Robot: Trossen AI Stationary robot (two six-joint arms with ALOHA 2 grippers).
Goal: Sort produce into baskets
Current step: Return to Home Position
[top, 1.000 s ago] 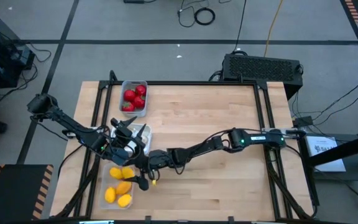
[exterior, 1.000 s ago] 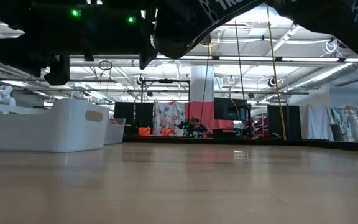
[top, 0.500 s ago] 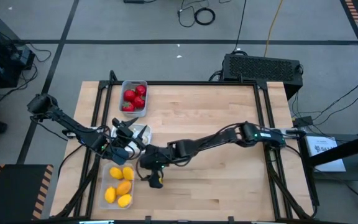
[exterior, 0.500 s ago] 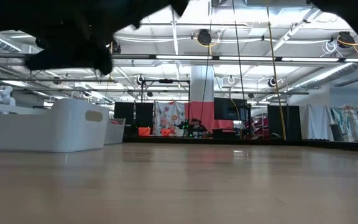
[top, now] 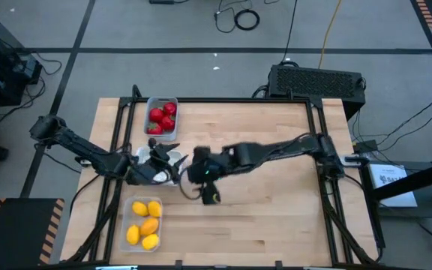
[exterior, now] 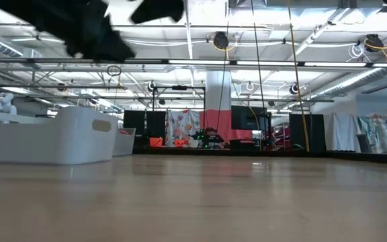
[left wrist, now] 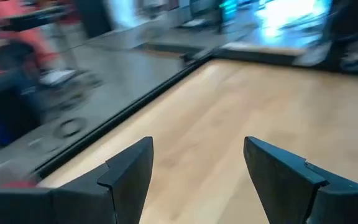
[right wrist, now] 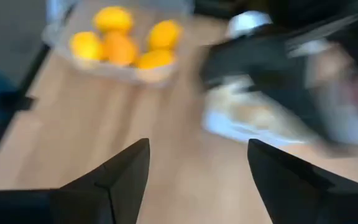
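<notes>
Three baskets line the table's left side. The far one (top: 162, 118) holds red fruits (top: 161, 116). The near one (top: 143, 223) holds several yellow and orange lemons (top: 147, 225), which also show in the right wrist view (right wrist: 123, 43). The white middle basket (top: 172, 159) is largely hidden under my left gripper (top: 162, 160). In its wrist view my left gripper (left wrist: 197, 149) is open and empty, looking across bare table. My right gripper (top: 193, 174) hangs above the table just right of the white basket. It is also open and empty in its wrist view (right wrist: 197, 152).
Bare wooden tabletop (top: 261, 217) fills the middle and right of the table. In the low view a white basket (exterior: 52, 134) stands at the left, and a dark arm (exterior: 93, 27) crosses the top left. A black frame rail (top: 317, 127) edges the table.
My right gripper has risen from just over the lemon basket and drawn back toward the table's right and far side, tipping up from steeply downward to slanting. My left gripper has swung slightly rightward over the white basket. The baskets and produce have stayed put.
</notes>
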